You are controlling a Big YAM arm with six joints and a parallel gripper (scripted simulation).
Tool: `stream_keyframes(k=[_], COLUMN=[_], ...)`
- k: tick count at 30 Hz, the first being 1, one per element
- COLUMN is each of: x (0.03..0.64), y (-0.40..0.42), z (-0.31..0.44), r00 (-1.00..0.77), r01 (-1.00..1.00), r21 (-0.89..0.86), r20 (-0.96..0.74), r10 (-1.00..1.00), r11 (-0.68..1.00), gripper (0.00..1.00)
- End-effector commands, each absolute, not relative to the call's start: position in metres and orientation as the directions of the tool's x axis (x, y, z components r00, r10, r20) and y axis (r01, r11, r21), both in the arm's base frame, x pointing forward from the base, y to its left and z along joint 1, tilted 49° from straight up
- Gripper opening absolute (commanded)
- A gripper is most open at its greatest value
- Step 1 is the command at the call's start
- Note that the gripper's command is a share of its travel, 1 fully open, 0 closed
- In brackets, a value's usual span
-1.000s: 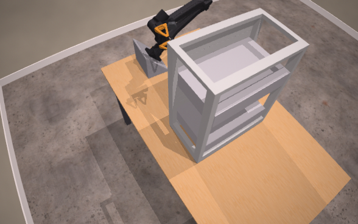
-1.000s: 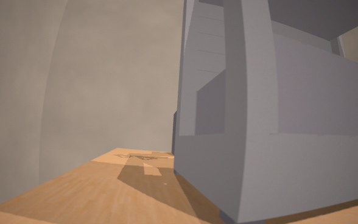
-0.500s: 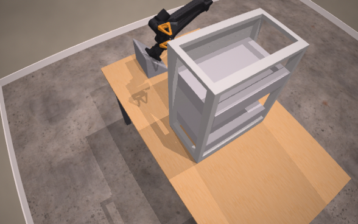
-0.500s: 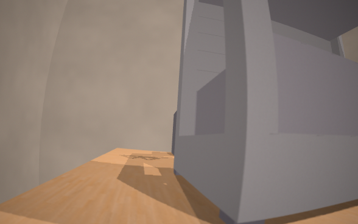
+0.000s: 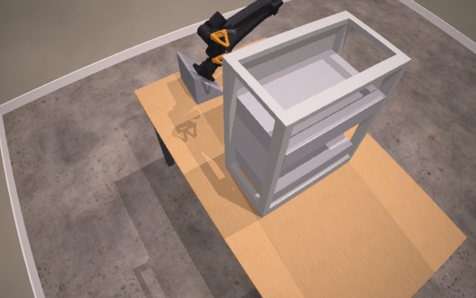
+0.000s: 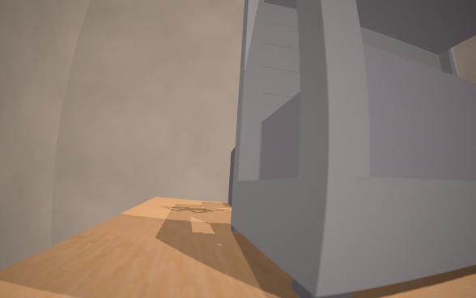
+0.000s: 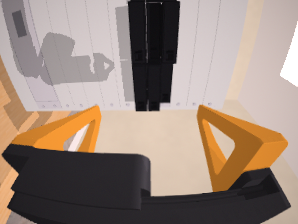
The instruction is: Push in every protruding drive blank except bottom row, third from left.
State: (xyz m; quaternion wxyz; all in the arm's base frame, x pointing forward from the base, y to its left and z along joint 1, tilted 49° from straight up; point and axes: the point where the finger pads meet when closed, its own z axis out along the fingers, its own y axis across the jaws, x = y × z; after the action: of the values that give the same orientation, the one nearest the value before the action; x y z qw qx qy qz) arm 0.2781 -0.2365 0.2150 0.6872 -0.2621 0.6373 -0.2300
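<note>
The pale grey rack stands upright on the wooden table. My gripper, with orange fingers, is open and empty. It hovers at the rack's far left top corner in the top view. In the wrist view the fingers point at a pale panel with thin dividing lines, a short way ahead, with a black strip down its middle. The gripper's shadow falls on that panel. I cannot tell which blanks stick out. The rack hides the gripper in the exterior view.
A grey wedge-shaped block stands on the table's far corner, just below the gripper. The table edge runs close along the rack's left side. A white kerb borders the concrete floor.
</note>
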Motion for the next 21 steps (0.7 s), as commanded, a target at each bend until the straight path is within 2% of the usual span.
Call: stream_keyframes(k=[1, 10, 21], x=[0.275, 0.275, 0.321], y=[-0.238, -0.238, -0.257], z=[0.218, 0.218, 0.223], r00=[0.081, 0.082, 0.110], r01=[-0.006, -0.006, -0.002], r21=[-0.676, -0.676, -0.705], r20=[-0.735, -0.735, -0.705], r10=[-0.673, -0.673, -0.700], r11=[0.737, 0.737, 0.709], gripper=[1.00, 1.00, 1.00])
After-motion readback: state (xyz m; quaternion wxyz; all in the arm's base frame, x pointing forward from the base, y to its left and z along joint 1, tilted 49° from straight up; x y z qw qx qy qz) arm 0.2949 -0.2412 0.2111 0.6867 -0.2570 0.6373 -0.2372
